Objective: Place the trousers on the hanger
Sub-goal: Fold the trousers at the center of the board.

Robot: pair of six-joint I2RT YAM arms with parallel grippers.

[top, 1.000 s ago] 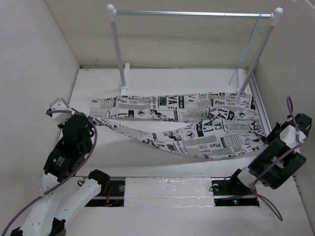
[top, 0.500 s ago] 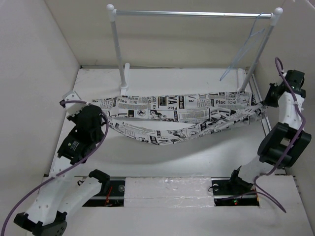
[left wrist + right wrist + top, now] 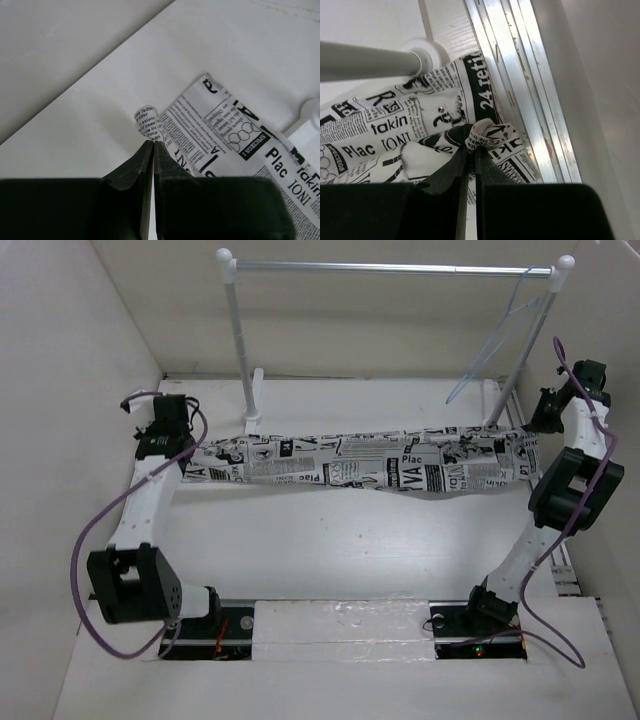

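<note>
Spanning left end effector (image 3: 152, 143) to right end effector (image 3: 470, 146), trousers (image 3: 360, 465) stretch taut.

The trousers (image 3: 235, 145) read "Plac IONI", "takin" and seemingly "24 reti".

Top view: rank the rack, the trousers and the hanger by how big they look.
1. The rack and the trousers stretch about equally wide across the view, and the rack stands farther back, so I won't rank them.
2. The hanger, at the rack's right end, is clearly smallest.
</note>
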